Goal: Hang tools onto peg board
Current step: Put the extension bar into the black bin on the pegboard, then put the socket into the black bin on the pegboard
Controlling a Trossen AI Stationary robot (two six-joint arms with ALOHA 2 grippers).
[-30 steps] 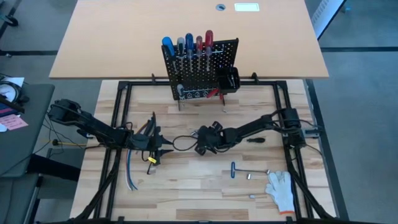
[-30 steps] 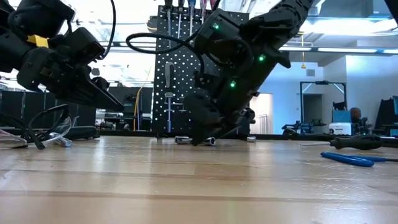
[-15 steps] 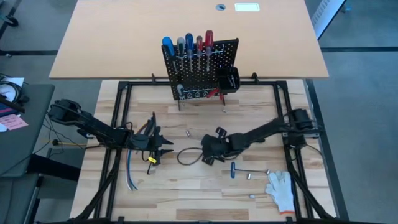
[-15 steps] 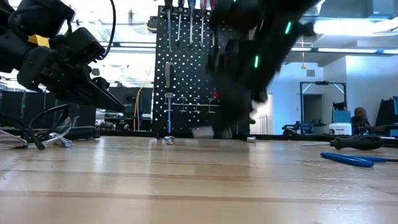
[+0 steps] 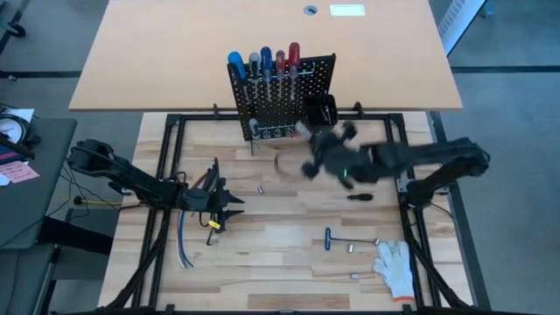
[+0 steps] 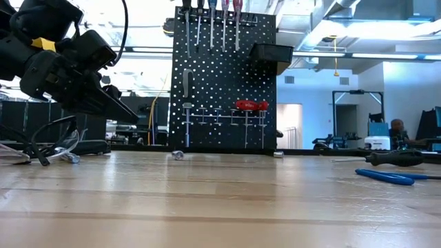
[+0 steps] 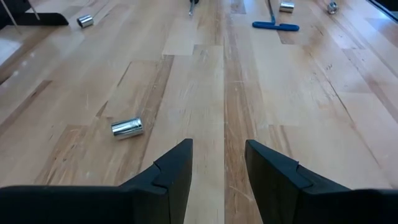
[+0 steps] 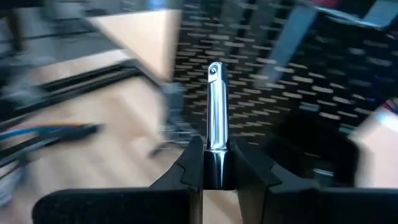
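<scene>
I've got the pale wooden surface point(image 5: 289, 249) under both arms. The black upright perforated metal peg board point(image 5: 282, 96) stands just ahead of my right end effector point(image 5: 308, 166); screwdrivers with blue, grey and red handles point(image 5: 262, 63) already hang along its top, and red-handled pliers point(image 6: 251, 105) sit on a lower row. A small black bin point(image 5: 319, 114) is fixed to the board's side, close above the right end effector.

Right end effector is lifted off the surface near the board's foot, clamped on a shiny slim metal bar with a round end point(image 8: 216, 109); the bar sticks straight out between the fingers point(image 8: 193, 165) toward the board's holes.

Left end effector point(image 7: 217, 165) rests low over the surface, well apart from the board, fingers parted with nothing between them. A small silver socket point(image 7: 127, 128) lies just ahead of it, and a blue T-handled key point(image 7: 275, 25) lies farther ahead. A white glove point(image 5: 395, 267) lies well behind the right end effector.
</scene>
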